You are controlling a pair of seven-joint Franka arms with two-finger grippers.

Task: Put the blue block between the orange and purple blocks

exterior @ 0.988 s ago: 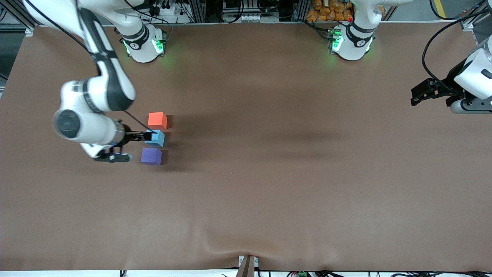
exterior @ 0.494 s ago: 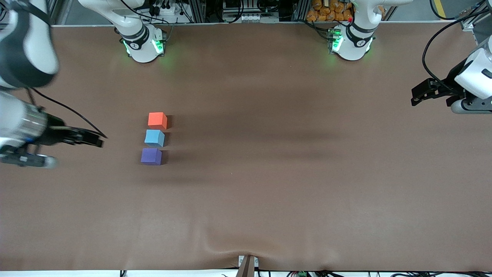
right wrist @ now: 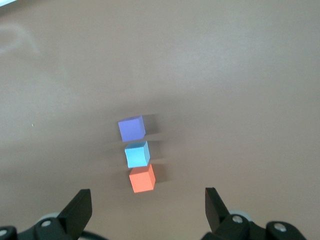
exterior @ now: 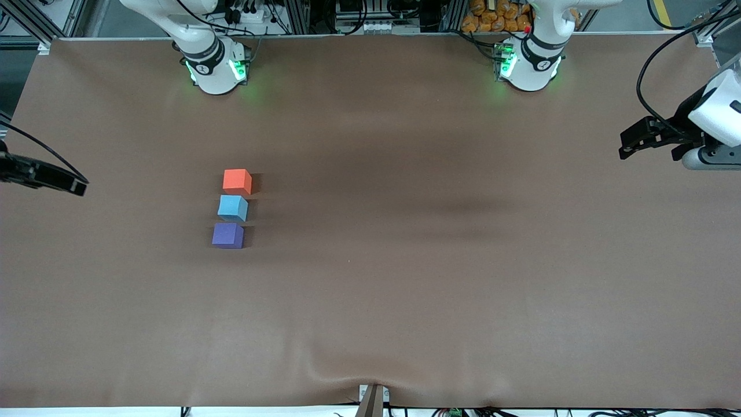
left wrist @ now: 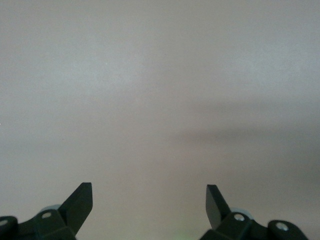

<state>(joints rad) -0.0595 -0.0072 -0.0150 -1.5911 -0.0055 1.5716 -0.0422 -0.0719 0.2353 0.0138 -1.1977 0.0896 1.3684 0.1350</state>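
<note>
While both grippers, left gripper [exterior: 628, 145] and right gripper [exterior: 78, 186], hang spread wide and empty, brown table [exterior: 440, 260] bears three cubes.

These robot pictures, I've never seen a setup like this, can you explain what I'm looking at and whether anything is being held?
Two robot arms stand at a brown table. One picture looks down from a high camera facing them; the other two come from cameras on each arm's wrist. Three small cubes sit in a row toward the right arm's end: the orange block farthest from the front camera, the blue block in the middle, the purple block nearest. The right end effector is open and empty at its table edge. The left end effector waits open and empty at the left arm's end. Nothing is held.
</note>
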